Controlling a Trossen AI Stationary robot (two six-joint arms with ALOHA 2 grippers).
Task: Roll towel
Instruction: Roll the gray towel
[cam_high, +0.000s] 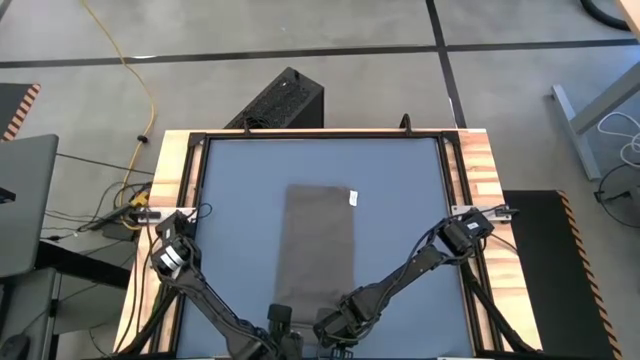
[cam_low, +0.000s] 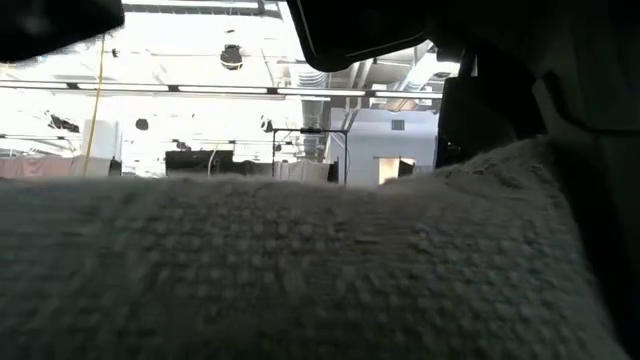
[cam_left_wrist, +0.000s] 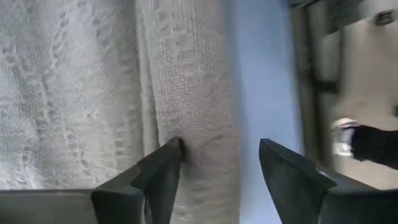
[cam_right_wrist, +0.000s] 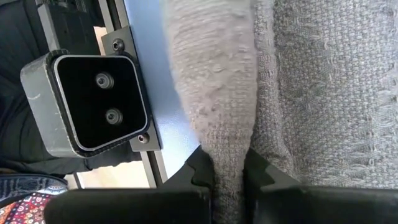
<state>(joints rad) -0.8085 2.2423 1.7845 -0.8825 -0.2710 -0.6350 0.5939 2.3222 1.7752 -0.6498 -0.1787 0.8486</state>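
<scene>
One turn started on the taupe woven cloth towel (cam_high: 320, 240).
My right hand (cam_right_wrist: 228, 177) pinches the near roll; my left hand (cam_left_wrist: 217, 168) stands wide beside it; most still lies flat on the blue worktop (cam_high: 240, 200).

A blue-grey matte table top (cam_high: 240, 190) sits inside a black metal frame (cam_high: 320, 136), with light striped wooden side panels (cam_high: 172, 170) flanking it. Behind the table, a black perforated box (cam_high: 280, 100) stands on the grey concrete floor (cam_high: 300, 30), and a yellow cable (cam_high: 140, 75) snakes across that floor. Up close, a grey boxed camera housing with a black face and two screws (cam_right_wrist: 93, 102) sits at the table's edge.
</scene>
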